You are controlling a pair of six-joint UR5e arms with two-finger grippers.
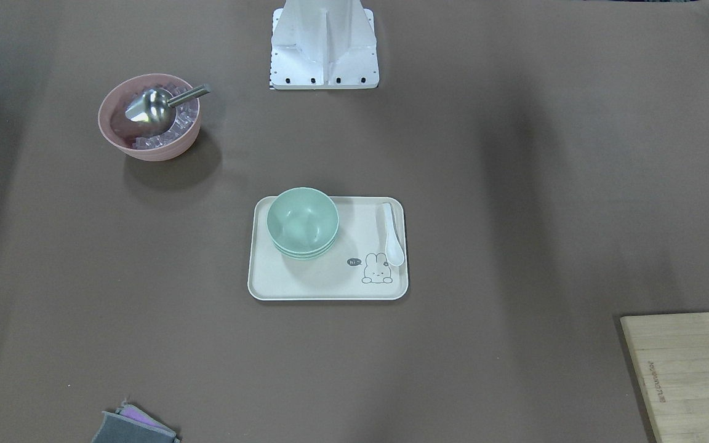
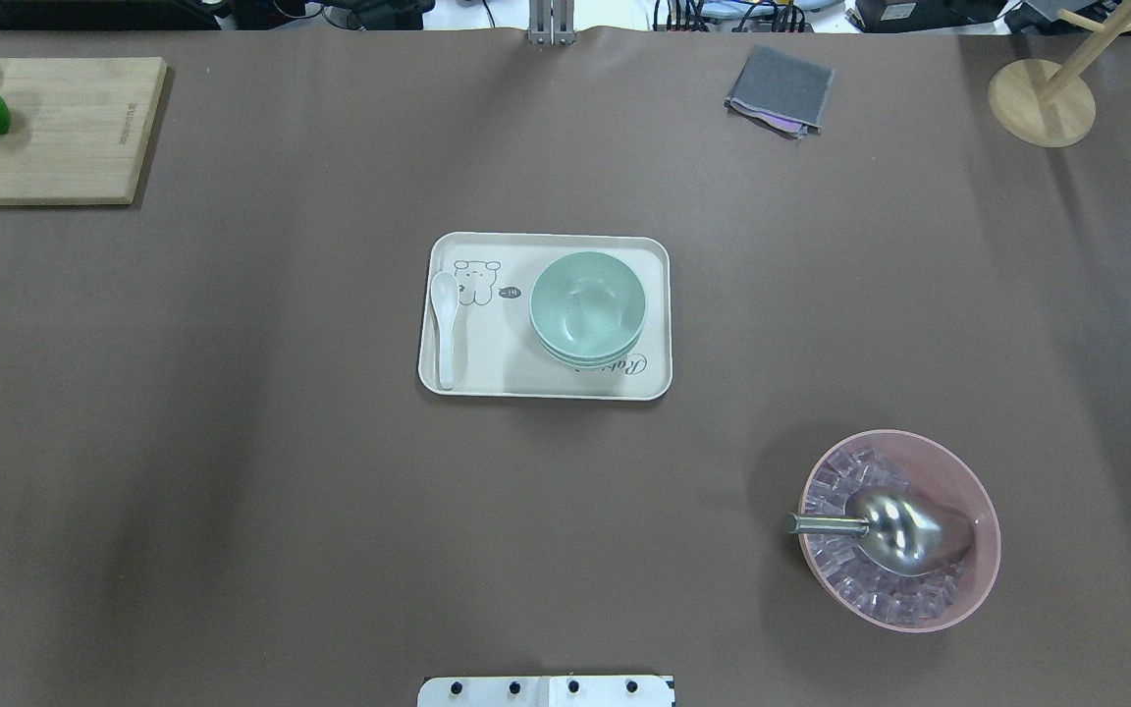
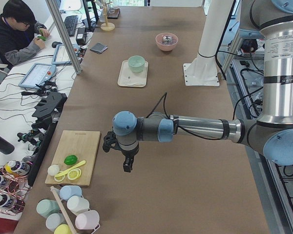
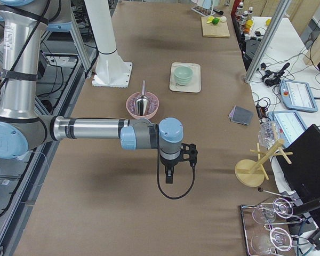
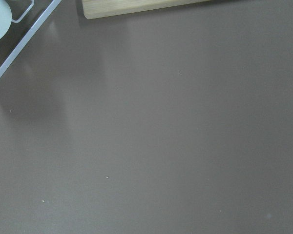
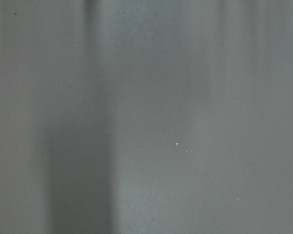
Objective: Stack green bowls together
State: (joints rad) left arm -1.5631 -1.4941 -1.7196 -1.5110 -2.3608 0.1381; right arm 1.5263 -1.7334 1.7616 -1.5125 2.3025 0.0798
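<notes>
The green bowls [image 2: 587,306] are nested in one stack on the cream tray [image 2: 487,378] at the table's middle. The stack also shows in the front-facing view [image 1: 303,221], the exterior left view [image 3: 136,63] and the exterior right view [image 4: 183,74]. My left gripper [image 3: 128,165] hangs over bare table near the cutting board, far from the stack. My right gripper [image 4: 169,175] hangs over bare table at the other end. Both show only in the side views, so I cannot tell whether they are open or shut. The right wrist view shows only brown table; the left one also shows the edge of the cutting board and part of a rack with a pale cup.
A white spoon [image 2: 444,324] lies on the tray beside the stack. A pink bowl [image 2: 958,481] with ice and a metal scoop [image 2: 894,530] stands near the robot's right. A cutting board [image 2: 65,137] with limes, a grey cloth [image 2: 780,90] and a wooden stand [image 2: 1042,101] sit at the far edge.
</notes>
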